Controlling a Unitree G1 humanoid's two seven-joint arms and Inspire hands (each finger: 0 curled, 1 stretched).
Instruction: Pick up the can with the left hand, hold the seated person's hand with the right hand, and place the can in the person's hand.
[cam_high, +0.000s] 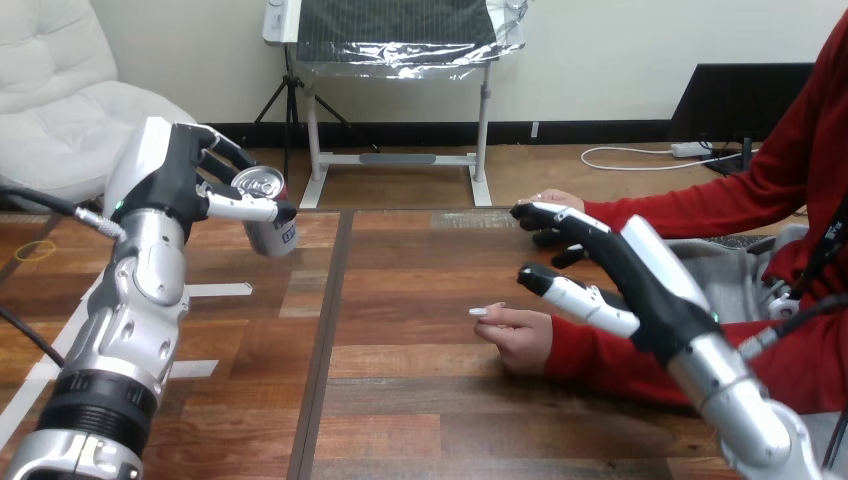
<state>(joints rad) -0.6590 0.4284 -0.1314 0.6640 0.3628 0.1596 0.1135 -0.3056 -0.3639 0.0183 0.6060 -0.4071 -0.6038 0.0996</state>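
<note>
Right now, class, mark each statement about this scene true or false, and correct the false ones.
1. The left hand has its fingers curled round the can. True.
2. The can stands on the table. False: it is held up off the table, at the view's left.
3. The right hand grips the person's nearer hand. False: its fingers are straight and open, and that hand lies ungripped below its thumb.
4. The person's nearer hand rests on the table. True.
</note>
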